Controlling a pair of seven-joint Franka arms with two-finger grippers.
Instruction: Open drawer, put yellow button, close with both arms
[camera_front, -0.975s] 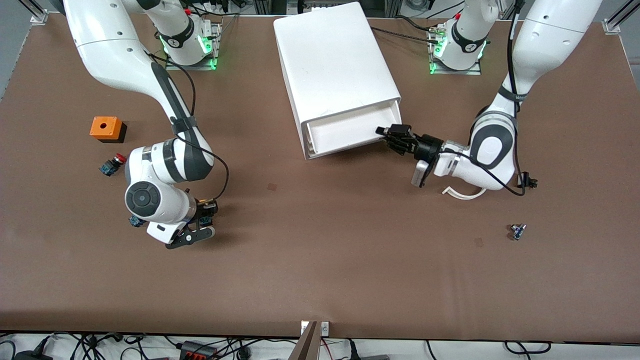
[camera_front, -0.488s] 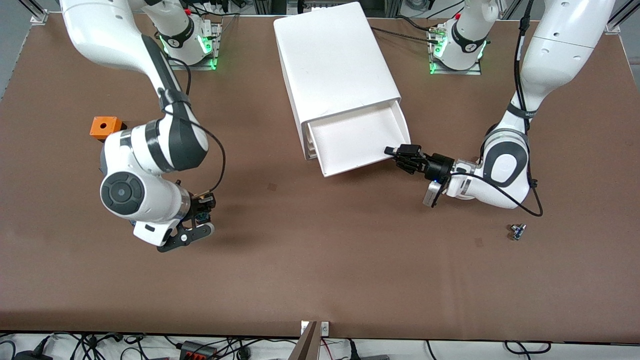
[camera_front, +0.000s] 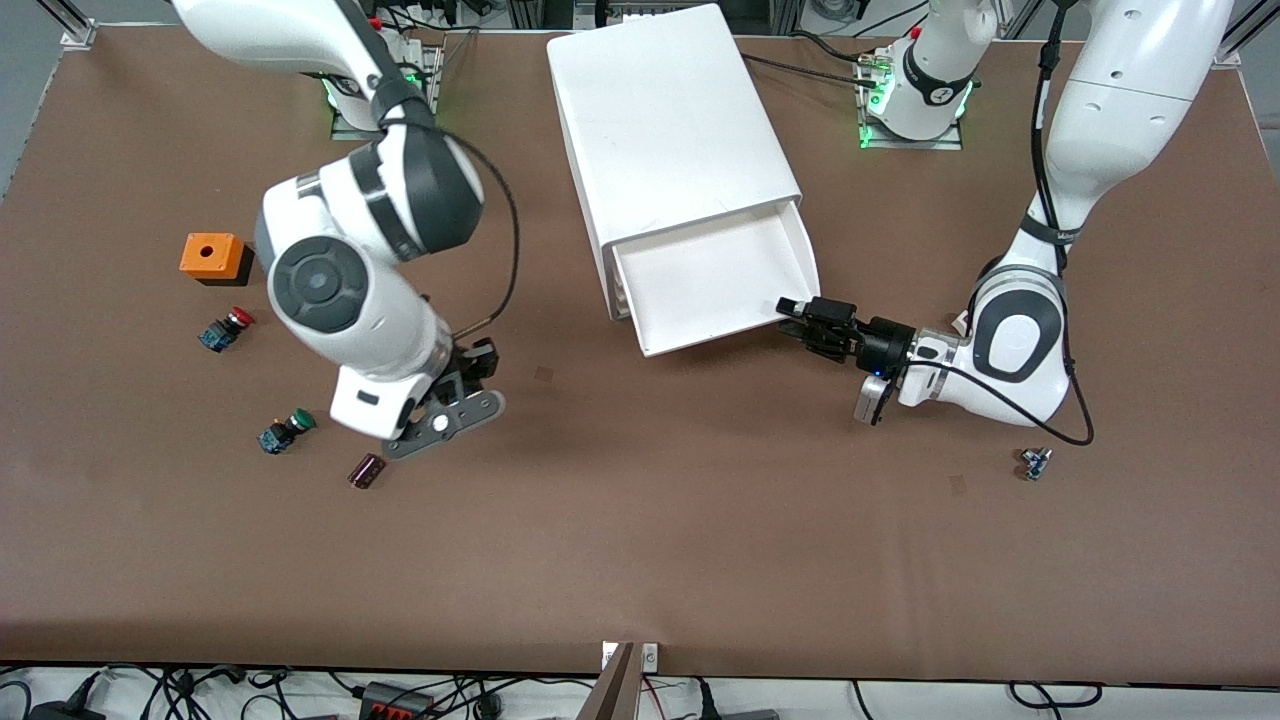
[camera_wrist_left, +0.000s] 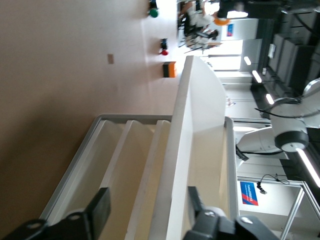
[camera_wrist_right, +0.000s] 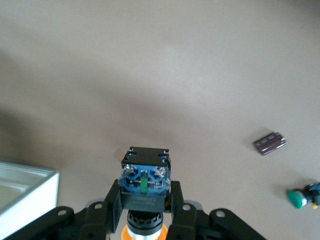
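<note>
Brown worktop (camera_front: 700, 520), and the yellow button (camera_wrist_right: 145, 176) sits pinched in the right claw (camera_front: 452, 392), up over bare surface toward the right arm's end. Best bet imo: carry it level across to the drawer (camera_front: 715, 285), which is pulled out of the cabinet (camera_front: 665, 120), and let go low inside. Left claw (camera_front: 812, 322) is spread wide at the drawer's front corner, gripping nothing, so it should stay out of the way.

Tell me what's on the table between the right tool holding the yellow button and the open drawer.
Only bare brown table, apart from a small dark mark; the front view shows nothing between the right tool, shut on the yellow button, and the drawer.
</note>
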